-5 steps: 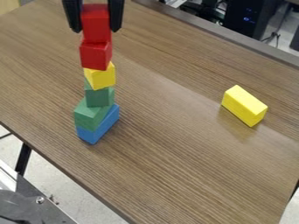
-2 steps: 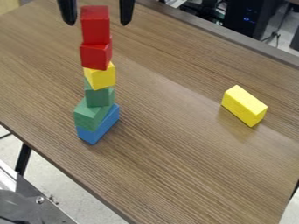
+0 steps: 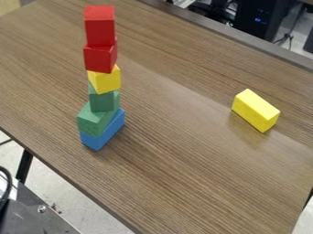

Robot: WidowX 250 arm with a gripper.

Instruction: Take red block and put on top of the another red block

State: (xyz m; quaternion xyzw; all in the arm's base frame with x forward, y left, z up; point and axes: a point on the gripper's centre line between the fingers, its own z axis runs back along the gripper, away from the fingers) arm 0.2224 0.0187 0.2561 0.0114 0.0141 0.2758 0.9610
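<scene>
Because the apparently wooden, oblong upper red block [image 3: 100, 27] rests on the squarish lower red block [image 3: 99, 58], the placing step is judged complete. The next move calls only for keeping clear of the column; the gripper's state, and its position relative to the blocks, cannot be told. The upper block appears smooth, glossy and nearly aligned with its support. Rightward, well apart, an oblong, apparently wooden yellow block [image 3: 256, 110] lies on the brown wood-grained table [image 3: 183, 160].
</scene>
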